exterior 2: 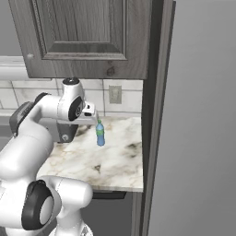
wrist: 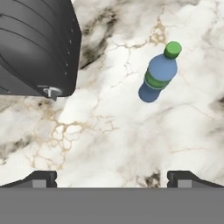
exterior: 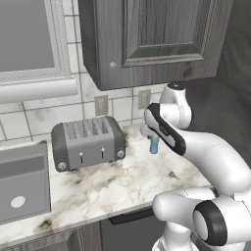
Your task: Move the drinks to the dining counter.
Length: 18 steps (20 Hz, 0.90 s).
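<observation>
Gripper (wrist: 112, 177) is hanging wide open over the marble worktop (wrist: 131, 131), grasping nothing; both tips are peeking up at 6 o'clock in hand view w/ bare stone between them. I'm looking near straight down, prob lining up for a top-side grab.

Blue bottle (wrist: 158, 73) is standing upright at approx 1 o'clock from my tips in hand view, apart from them, green cap pointing toward the frame's top right. In right base view the bottle (exterior 2: 100, 134) is standing just below and right of my hand, not touching. In left base view most of the bottle (exterior: 154, 144) is showing, just below my hand.

Grey toaster (wrist: 37, 46) is sitting at 10-11 o'clock in hand view, clear gap to the bottle, so I'm judging approach room is OK on that side.

Hard to make out:
- my finger tips are in view only near the frame's bottom, so alignment w/ bottle is a guess
- cup isn't something I'm spotting here
- dining counter isn't something I'm spotting here either

Judgement: pickup of first drink isn't done yet; I'm needing to shift toward 1 o'clock before closing.
</observation>
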Available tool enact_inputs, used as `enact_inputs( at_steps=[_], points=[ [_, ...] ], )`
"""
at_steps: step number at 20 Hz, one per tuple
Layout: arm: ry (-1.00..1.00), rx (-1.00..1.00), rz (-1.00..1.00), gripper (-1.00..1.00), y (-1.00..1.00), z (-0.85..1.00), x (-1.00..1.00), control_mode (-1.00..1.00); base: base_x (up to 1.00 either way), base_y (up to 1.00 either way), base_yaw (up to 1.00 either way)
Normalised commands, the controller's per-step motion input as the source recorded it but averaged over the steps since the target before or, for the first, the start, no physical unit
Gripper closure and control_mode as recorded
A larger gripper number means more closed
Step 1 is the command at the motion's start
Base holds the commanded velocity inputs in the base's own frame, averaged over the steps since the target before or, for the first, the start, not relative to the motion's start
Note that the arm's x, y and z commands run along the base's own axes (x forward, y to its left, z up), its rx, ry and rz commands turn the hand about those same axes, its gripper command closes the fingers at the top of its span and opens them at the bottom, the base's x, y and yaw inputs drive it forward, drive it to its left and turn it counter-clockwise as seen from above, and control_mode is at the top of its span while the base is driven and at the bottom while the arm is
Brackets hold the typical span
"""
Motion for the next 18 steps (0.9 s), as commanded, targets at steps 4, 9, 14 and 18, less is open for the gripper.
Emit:
enact_inputs(
  at_steps=[4, 9, 14, 18],
  points=[
    [0.0, 0.0, 0.0, -1.0, -0.09, -0.34, 0.0, -1.0, 0.0, 0.0, 0.0],
    [0.0, 0.0, 0.0, -1.0, -0.14, -0.24, 0.0, -1.0, 0.0, 0.0, 0.0],
    [0.0, 0.0, -0.01, -1.0, -0.17, -0.06, 0.03, -1.0, 0.0, 0.0, 0.0],
    [0.0, 0.0, -0.06, -1.0, -0.19, 0.0, 0.1, -1.0, 0.0, 0.0, 0.0]
  ],
)
